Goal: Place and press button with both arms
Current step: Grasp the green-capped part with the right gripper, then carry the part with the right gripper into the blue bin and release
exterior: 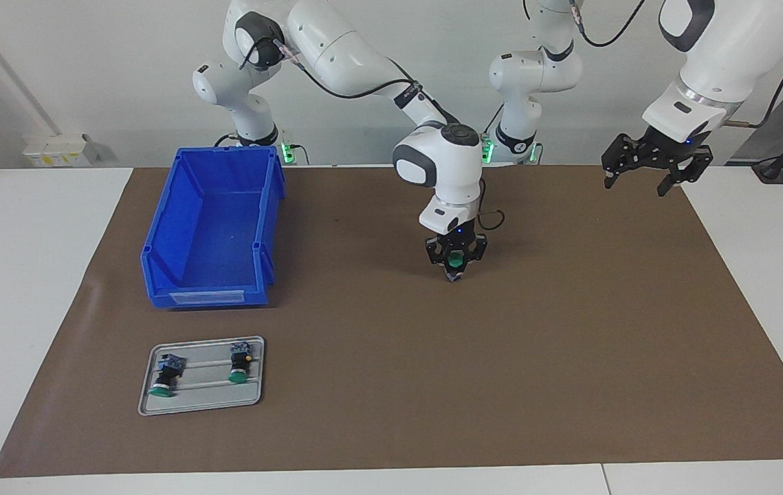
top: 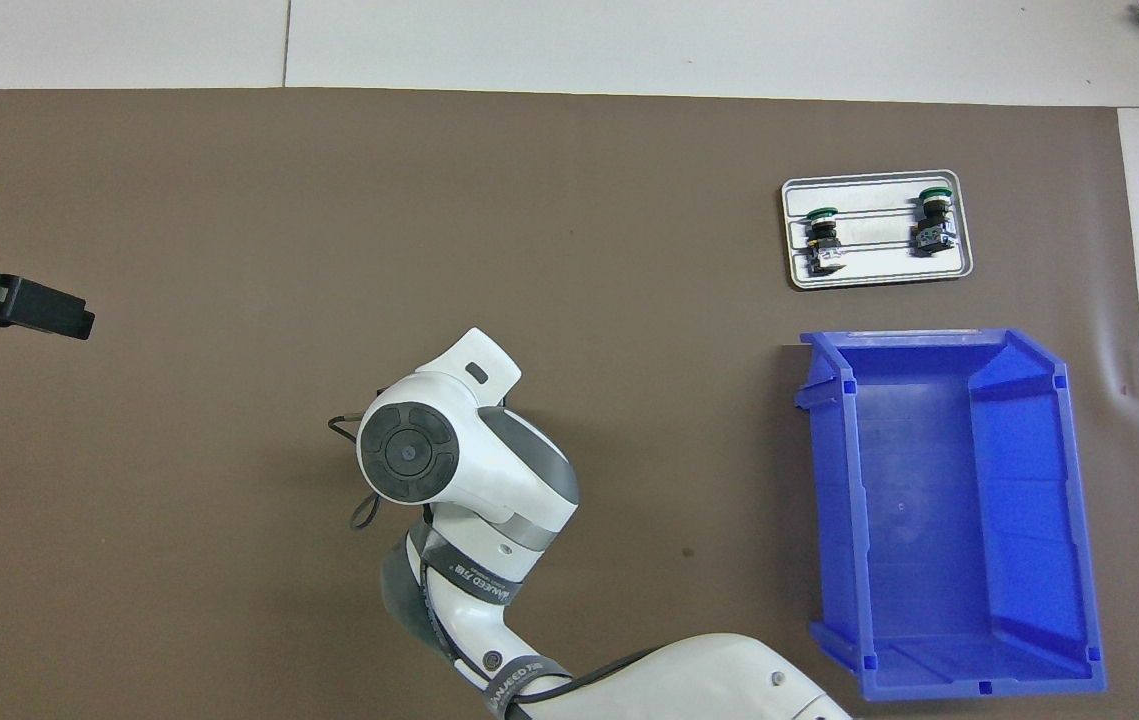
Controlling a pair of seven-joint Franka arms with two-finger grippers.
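My right gripper [exterior: 455, 273] points down over the middle of the brown mat [exterior: 570, 344], shut on a button whose green cap [exterior: 456, 260] shows between the fingers, its tip close to the mat. In the overhead view the right arm's wrist [top: 419, 450] hides that gripper and the button. My left gripper [exterior: 638, 182] is open and empty, raised over the mat's edge at the left arm's end; part of it shows in the overhead view [top: 19, 303]. That arm waits.
A grey tray [exterior: 150, 402] [top: 877, 278] at the right arm's end holds two more green-capped buttons [exterior: 166, 377] [exterior: 239, 363], lying on their sides. An empty blue bin [exterior: 216, 227] [top: 949, 510] stands nearer to the robots than the tray.
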